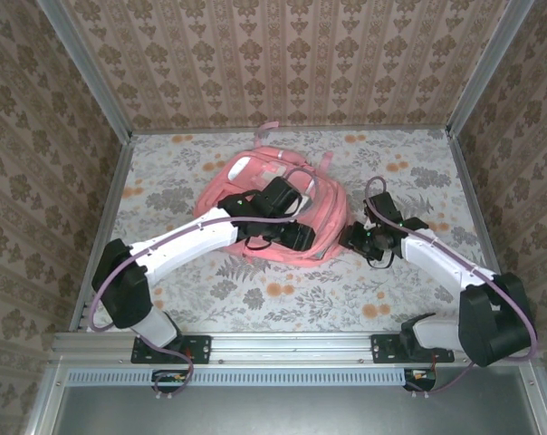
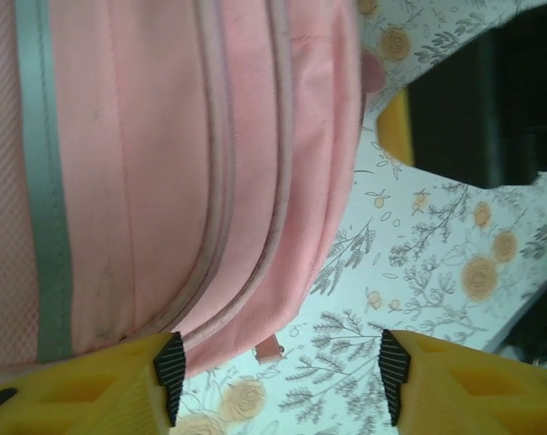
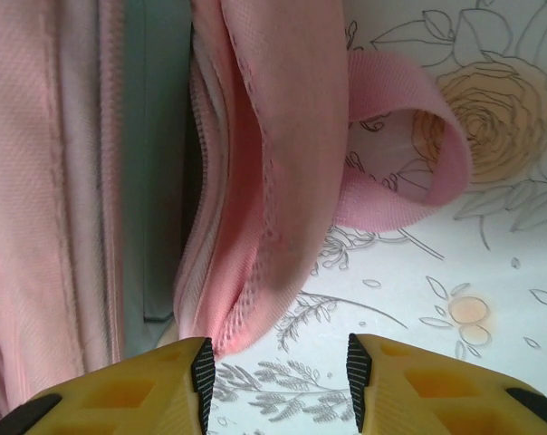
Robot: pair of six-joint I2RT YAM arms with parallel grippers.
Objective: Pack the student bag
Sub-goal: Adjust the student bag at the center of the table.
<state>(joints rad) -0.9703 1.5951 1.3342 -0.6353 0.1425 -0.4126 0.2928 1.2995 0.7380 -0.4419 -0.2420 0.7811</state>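
Student bag (image 1: pixel 230 181): one, lying flat on bench (image 1: pixel 409 290), centre, toward far side. Contents mostly hidden, so progress cannot be confirmed. Judged: closing left to do.
Left gripper (image 2: pixel 278 376): one, jaws released, at bag's near edge.
Right gripper (image 3: pixel 278 376): one, jaws released, beside bag's right edge, near strap loop (image 3: pixel 409 154).

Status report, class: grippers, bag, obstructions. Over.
Left gripper open at edge of student bag. Right gripper open, holding nothing. Bag flat on table. Strap loop near right jaws.
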